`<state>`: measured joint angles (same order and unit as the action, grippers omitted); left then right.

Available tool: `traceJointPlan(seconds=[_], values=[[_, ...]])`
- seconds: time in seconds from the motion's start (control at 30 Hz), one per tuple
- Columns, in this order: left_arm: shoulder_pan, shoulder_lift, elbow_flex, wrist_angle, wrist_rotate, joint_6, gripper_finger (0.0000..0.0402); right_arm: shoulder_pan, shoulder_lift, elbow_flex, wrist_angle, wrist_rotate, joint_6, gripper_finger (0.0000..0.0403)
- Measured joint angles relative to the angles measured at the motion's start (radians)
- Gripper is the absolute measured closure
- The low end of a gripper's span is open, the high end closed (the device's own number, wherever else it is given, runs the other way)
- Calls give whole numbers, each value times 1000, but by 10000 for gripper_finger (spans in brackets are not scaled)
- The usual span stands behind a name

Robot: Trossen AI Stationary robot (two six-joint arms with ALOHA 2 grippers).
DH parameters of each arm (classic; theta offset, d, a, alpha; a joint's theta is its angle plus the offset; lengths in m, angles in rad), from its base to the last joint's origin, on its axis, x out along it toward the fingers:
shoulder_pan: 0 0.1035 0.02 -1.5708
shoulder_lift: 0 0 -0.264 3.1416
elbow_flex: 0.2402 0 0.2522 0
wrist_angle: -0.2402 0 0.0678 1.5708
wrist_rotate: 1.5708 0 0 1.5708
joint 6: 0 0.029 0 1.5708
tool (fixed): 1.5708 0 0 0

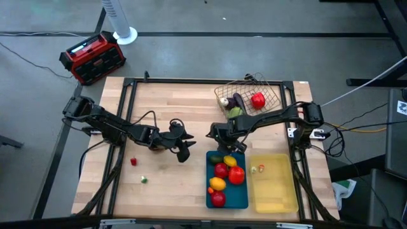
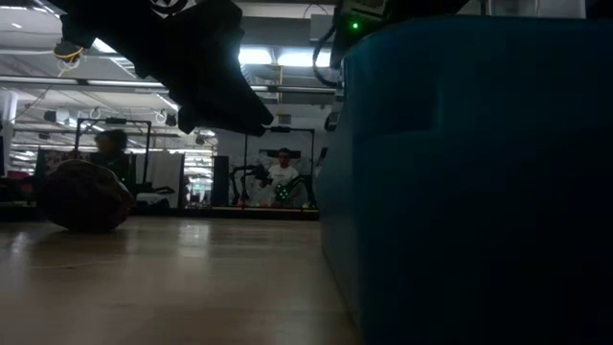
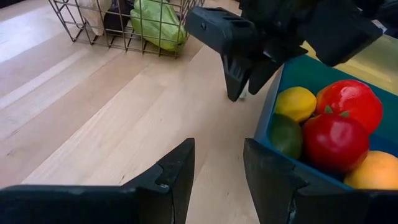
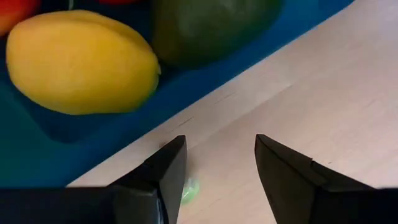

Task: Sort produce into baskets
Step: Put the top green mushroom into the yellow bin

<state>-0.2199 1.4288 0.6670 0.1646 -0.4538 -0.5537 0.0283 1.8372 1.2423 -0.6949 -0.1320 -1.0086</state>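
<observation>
**A:** Start with the big pieces. What sits on your counter [image 1: 165,102]?

**B:** You have a silver wire basket [image 1: 249,95] at the far side, holding a red piece, a dark purple one and a green one [image 3: 158,23]. Nearer you lie the blue tray [image 1: 226,180] and, just beside it, the pale yellow tray [image 1: 273,184]. The blue tray carries a yellow lemon-shaped fruit [image 4: 81,62], a dark green one [image 3: 285,135], glossy red ones [image 3: 336,140] and an orange one.

**A:** And the arms?

**B:** Your right gripper [image 1: 224,137] hangs at the blue tray's far corner, fingers parted and empty over a small pale green piece on the wood. Your left gripper [image 1: 183,147] is just left of that tray, fingers a little apart, nothing between them.

**A:** Anything loose?

**B:** You still have a small red piece [image 1: 133,161] and a tiny green one [image 1: 144,179] on the counter's left part, well apart from the trays. Two small items lie in the yellow tray.
</observation>
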Motion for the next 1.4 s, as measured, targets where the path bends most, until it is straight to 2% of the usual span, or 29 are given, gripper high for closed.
traceJointPlan(seconds=[0.67,0.97,1.23,1.4], values=[[0,0,0,1,-5,-5,268,4,84,1,14,-8,-19,218],[0,0,0,3,-5,-5,268,6,94,1,-2,88,-19,286],[0,0,0,0,-5,1,268,5,94,0,-5,99,-19,392],[0,0,0,2,-4,0,268,3,94,12,-11,169,12,387]])
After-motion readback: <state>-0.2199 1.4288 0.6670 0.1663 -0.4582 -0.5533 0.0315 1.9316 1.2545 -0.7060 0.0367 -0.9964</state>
